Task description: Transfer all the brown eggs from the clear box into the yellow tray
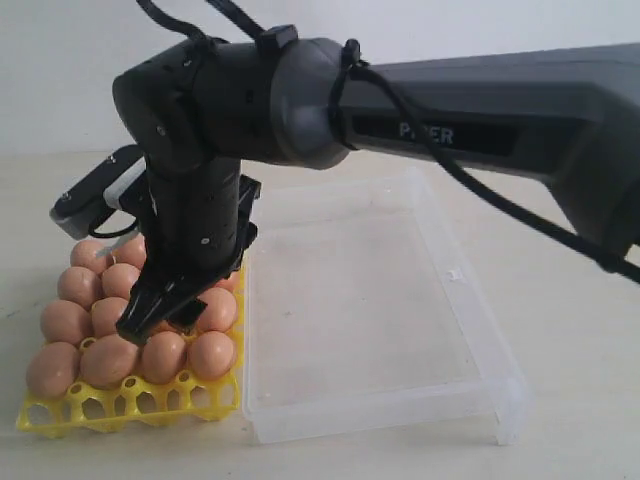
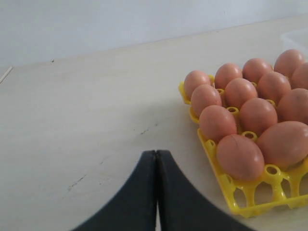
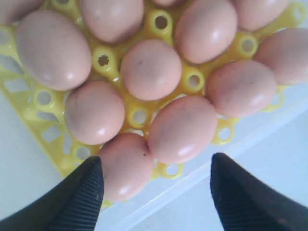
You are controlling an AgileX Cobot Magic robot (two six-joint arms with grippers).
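Observation:
Several brown eggs (image 1: pixel 110 360) (image 2: pixel 239 156) (image 3: pixel 150 69) fill the cups of the yellow tray (image 1: pixel 120 408) (image 2: pixel 240 197) (image 3: pixel 139 115) at the lower left of the exterior view. Right beside it lies the clear box (image 1: pixel 370 420) (image 3: pixel 192 183), which holds no eggs in the exterior view. My right gripper (image 1: pixel 160 322) (image 3: pixel 157 161) reaches across and hangs open just above the tray's eggs on the box side, holding nothing. In the left wrist view my left gripper (image 2: pixel 156 154) is shut and empty over bare table, off the tray's left side.
The right arm's dark forearm (image 1: pixel 480 110) stretches over the back of the box. A pale table (image 2: pixel 96 96) surrounds tray and box, with a white wall behind. A corner of the box (image 2: pixel 296 38) shows beyond the tray.

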